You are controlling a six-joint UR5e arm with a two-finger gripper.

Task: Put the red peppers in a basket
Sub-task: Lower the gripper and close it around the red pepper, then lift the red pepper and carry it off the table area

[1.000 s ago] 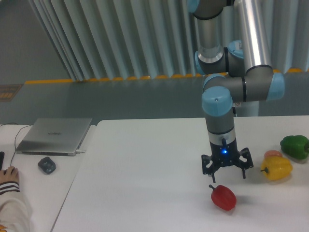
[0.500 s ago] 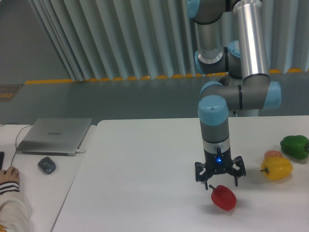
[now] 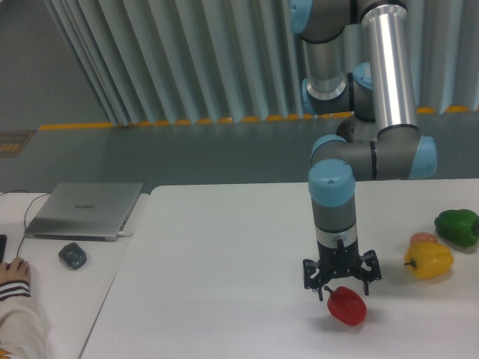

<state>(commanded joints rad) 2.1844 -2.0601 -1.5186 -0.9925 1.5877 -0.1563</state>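
One red pepper lies just under the open-fingered tool.

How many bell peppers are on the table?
3. The red bell pepper lies at the front, just under the open tool. The yellow bell pepper and green bell pepper sit at the right edge; a partly hidden pinkish object lies between them.

Nothing legible is showing anywhere in view. The closed laptop is carrying a small mark at the centre of its lid — too small and blurred to be read. No label, number or sign is showing on the arm or the table.
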